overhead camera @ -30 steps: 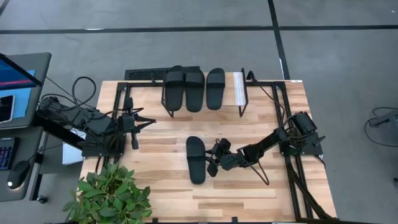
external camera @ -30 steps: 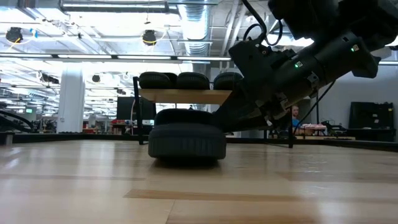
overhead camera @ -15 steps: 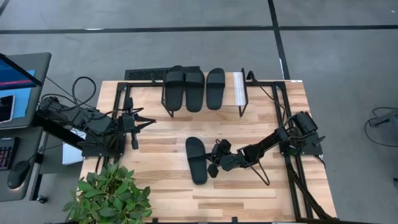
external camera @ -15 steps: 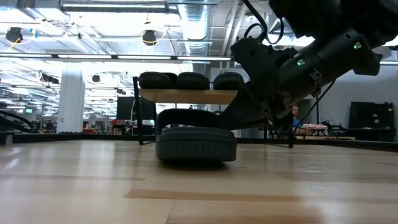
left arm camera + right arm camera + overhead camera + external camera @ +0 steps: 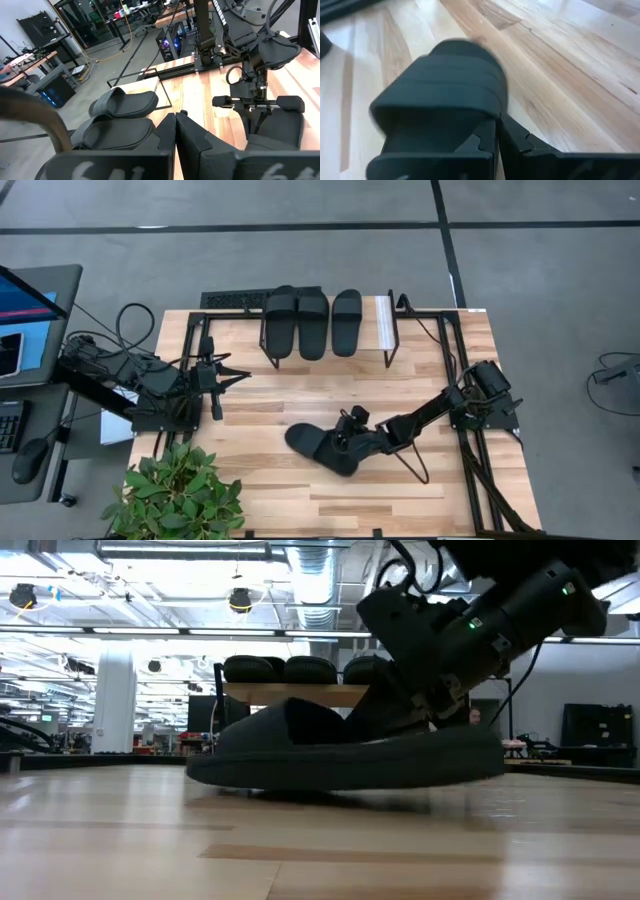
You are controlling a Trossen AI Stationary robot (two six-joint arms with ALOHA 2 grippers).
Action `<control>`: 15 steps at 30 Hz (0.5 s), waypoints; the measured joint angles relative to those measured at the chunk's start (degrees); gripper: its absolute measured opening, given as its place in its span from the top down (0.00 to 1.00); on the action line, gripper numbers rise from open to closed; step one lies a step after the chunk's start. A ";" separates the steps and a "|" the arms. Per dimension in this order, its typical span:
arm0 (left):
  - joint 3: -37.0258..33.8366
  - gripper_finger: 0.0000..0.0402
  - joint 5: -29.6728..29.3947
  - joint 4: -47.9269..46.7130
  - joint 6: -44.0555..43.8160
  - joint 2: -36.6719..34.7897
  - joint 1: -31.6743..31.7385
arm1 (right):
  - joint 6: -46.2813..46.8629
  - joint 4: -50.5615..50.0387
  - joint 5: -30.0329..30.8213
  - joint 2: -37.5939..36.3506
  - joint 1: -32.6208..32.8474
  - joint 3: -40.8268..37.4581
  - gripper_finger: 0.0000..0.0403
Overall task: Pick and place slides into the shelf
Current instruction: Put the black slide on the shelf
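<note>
Between my right gripper's (image 5: 345, 443) fingers sits the fourth slide (image 5: 322, 448), pinched at its strap edge with the sole angled out ahead of me, low over the table (image 5: 260, 490). It looks light, rubbery and bendy, so I judge the wide strap the surest hold. My left gripper (image 5: 235, 376) waits with fingers together, well apart from the shelf (image 5: 385, 330) holding three slides.
</note>
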 joint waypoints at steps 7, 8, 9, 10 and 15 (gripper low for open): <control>0.00 1.00 0.02 -0.02 0.00 0.00 -0.01 | 0.73 -7.78 1.87 -0.02 0.53 3.87 1.00; 0.00 1.00 0.00 -0.02 0.00 0.02 0.00 | 1.14 -8.87 1.94 -0.02 0.65 4.29 1.00; 0.00 1.00 0.00 -0.02 0.00 0.01 0.00 | 1.53 -9.93 2.14 -0.02 0.78 4.70 1.00; 0.00 1.00 0.00 -0.02 0.00 0.02 0.00 | 1.97 -10.91 2.54 -0.04 0.87 5.10 1.00; 0.00 1.00 0.02 -0.02 0.00 0.00 -0.01 | 5.17 -18.68 5.21 -0.04 1.63 8.17 1.00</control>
